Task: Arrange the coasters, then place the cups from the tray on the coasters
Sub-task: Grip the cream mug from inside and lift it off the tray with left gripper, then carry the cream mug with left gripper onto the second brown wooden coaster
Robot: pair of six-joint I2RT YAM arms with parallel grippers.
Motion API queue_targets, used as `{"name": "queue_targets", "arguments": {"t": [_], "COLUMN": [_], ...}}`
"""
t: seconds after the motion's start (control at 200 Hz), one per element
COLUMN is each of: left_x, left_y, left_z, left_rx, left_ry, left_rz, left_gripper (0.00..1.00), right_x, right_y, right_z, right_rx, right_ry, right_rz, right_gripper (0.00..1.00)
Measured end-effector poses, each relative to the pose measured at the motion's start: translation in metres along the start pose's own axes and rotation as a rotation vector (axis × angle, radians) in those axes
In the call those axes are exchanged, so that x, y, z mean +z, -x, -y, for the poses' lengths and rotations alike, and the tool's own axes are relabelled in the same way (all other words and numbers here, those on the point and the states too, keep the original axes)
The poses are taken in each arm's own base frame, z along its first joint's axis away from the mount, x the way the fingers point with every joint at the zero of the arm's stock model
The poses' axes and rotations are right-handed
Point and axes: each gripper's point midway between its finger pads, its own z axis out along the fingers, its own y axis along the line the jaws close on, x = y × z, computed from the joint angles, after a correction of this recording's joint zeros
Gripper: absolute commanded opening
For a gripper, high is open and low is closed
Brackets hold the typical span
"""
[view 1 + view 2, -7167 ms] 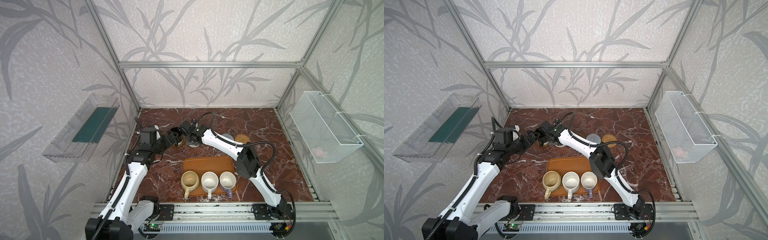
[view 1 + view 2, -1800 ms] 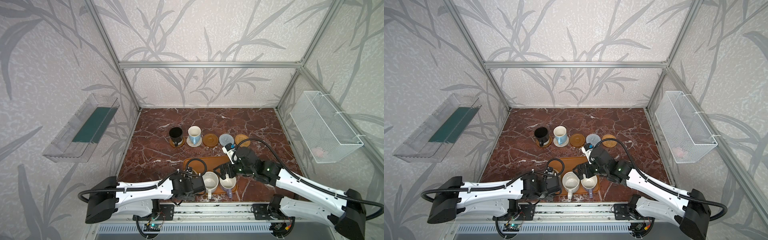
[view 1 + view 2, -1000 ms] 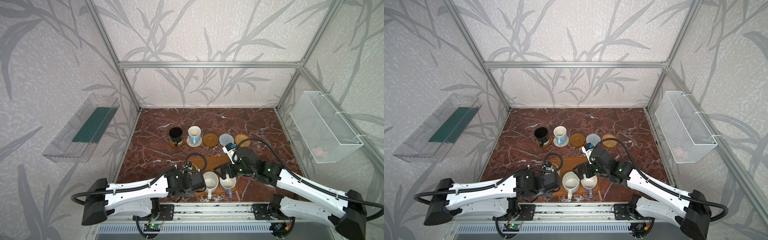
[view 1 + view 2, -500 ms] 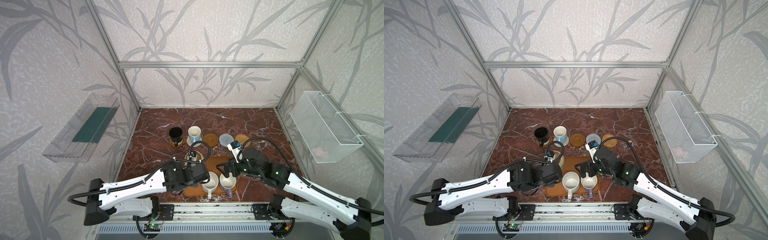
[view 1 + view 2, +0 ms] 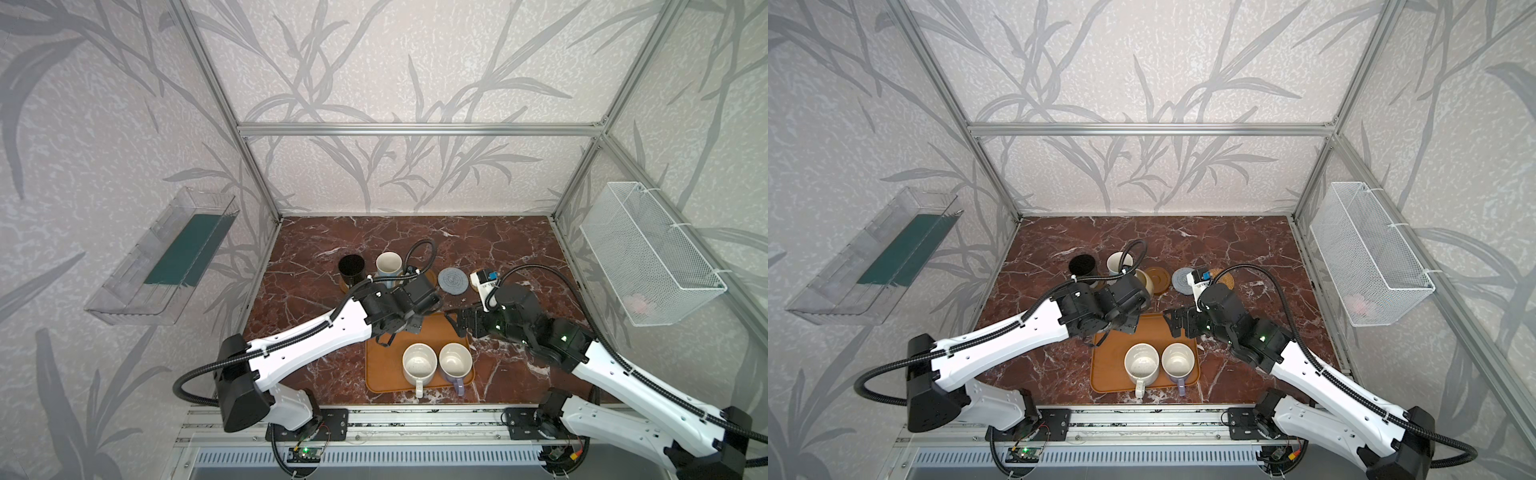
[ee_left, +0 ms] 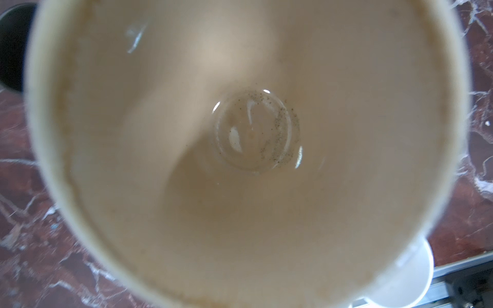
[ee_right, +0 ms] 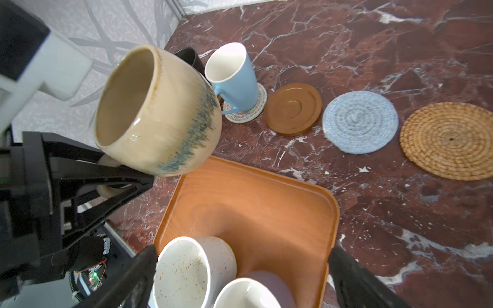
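The left tool point(image 7: 114, 174) is clamped on the handle of the cream-yellow mug point(image 7: 160, 112), which hangs in the air above the tray's far edge, at about 12 o'clock from the middle of the tray point(image 7: 266, 208). The mug is tilted, with its mouth leaning back toward the left arm.

The right tool point(image 7: 241, 250) has its jaws wide apart and holds nothing. It hovers over the tray near the speckled white mug point(image 5: 419, 363) and the lavender mug point(image 5: 456, 361), which stand side by side at the tray's 6 o'clock end.

Beyond the tray, the coasters run from 9 to 3 o'clock across the bench. The black mug point(image 5: 351, 266) and the light blue mug point(image 7: 234, 77) are already seated. Next come the bare brown coaster point(image 7: 293, 108), the grey-blue coaster point(image 7: 360, 121) and the rattan coaster point(image 7: 448, 140).

The brown coaster looks like the likely target, and the risks lie there:
- **Grip:** the hold is on the handle alone, so the heavy bowl could swing or twist between the fingers.
- **Landing:** set down tilted, the mug would land on one edge, catch the coaster's raised rim and rock or push the disc out of line.
- **Neighbour:** the light blue mug stands just at 9 o'clock of that coaster, and the wide cream body could clip and topple it.
- **Other arm:** the right arm waits close at 3 o'clock, so a sideways drift could bring the two arms together.
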Motion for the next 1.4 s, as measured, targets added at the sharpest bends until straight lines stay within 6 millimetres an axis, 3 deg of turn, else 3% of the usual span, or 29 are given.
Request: {"name": "queue_targets", "arguments": {"t": [0.43, 0.795, 1.155, 1.4], "left_x": [0.074, 0.132, 0.17, 0.178], "left_y": [0.06, 0.076, 0.075, 0.077], "left_z": [0.017, 0.014, 0.018, 0.016], "left_rx": [-0.055, -0.122, -0.158, -0.169], "left_ry": [0.06, 0.137, 0.176, 0.194], "left_rz": [-0.042, -0.079, -0.103, -0.103], "left_gripper": [0.0, 0.0, 0.0, 0.0], "right_x": [0.0, 0.004, 0.008, 0.01], "right_y": [0.031, 0.029, 0.023, 0.018], "right_z": [0.048, 0.058, 0.064, 0.069], "right_rx": [0.163, 0.209, 0.234, 0.248], "right_ry": [-0.087, -0.075, -0.063, -0.063], "right_rz": [0.081, 0.079, 0.069, 0.058], "right_gripper": [0.99, 0.99, 0.99, 0.99]}}
